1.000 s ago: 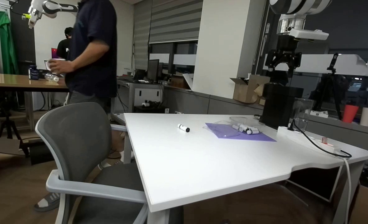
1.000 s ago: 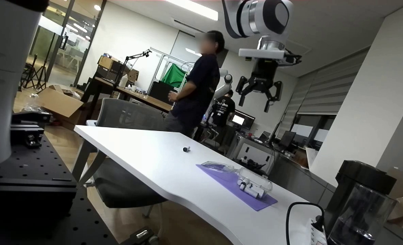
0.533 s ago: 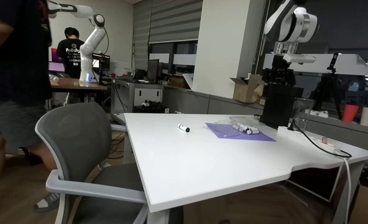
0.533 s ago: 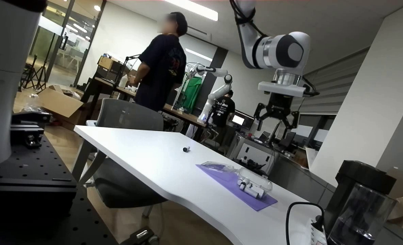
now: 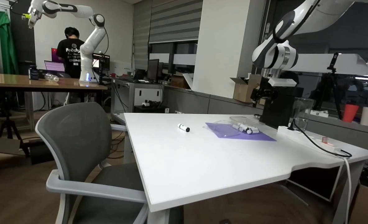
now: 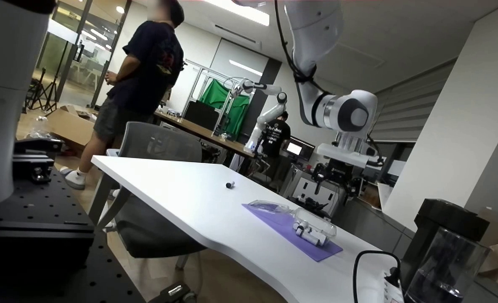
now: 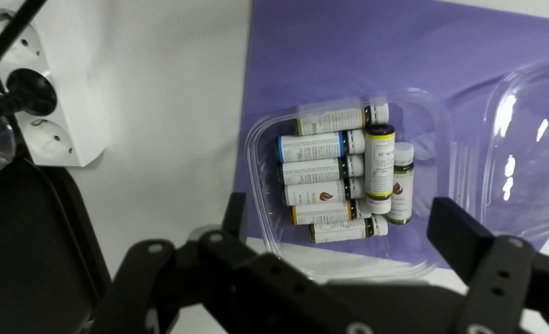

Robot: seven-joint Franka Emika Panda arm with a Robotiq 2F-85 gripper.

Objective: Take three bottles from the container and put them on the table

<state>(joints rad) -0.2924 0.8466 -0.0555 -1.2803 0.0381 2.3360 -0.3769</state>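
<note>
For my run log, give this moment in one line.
jaws: open, empty | tub: open, bottles inside | table: one bottle lying | task: unfinished

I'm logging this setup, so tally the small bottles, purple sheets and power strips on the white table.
Small bottles: 9 in view (8 in the clear container, 1 loose bottle directly on the white table)
Purple sheets: 1
Power strips: 1
Total: 11

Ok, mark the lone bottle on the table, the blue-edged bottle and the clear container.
Lone bottle [image 5: 182,127]: in an exterior view, its white side.
Blue-edged bottle [image 7: 310,147]: in the wrist view, its label.
Clear container [image 7: 254,171]: in the wrist view, its left rim.
</note>
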